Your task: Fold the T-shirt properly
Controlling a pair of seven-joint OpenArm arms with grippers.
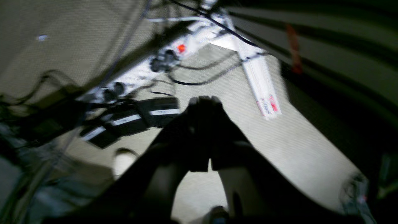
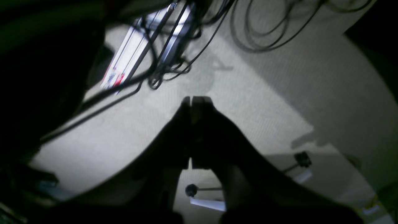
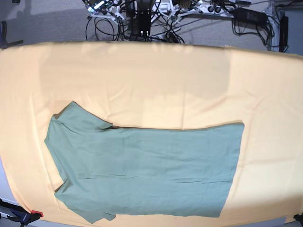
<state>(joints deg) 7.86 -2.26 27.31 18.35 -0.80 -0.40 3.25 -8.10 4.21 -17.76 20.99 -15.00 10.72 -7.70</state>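
Observation:
The sage-green T-shirt (image 3: pixel 142 170) lies spread flat on the yellow-orange cloth in the base view, with its sleeves toward the left and its hem toward the right. Parts of both arms show at the top edge of the base view. In the left wrist view my left gripper (image 1: pixel 203 100) is shut and empty, with grey carpet floor behind it. In the right wrist view my right gripper (image 2: pixel 196 99) is shut and empty, also over the floor. The T-shirt does not show in either wrist view.
The yellow-orange cloth (image 3: pixel 151 80) covers the whole table. Cables and power bricks (image 3: pixel 142 14) lie on the floor beyond the far edge. The left wrist view shows a power strip (image 1: pixel 174 53) and black adapters (image 1: pixel 133 119). The right wrist view shows coiled cables (image 2: pixel 264 31).

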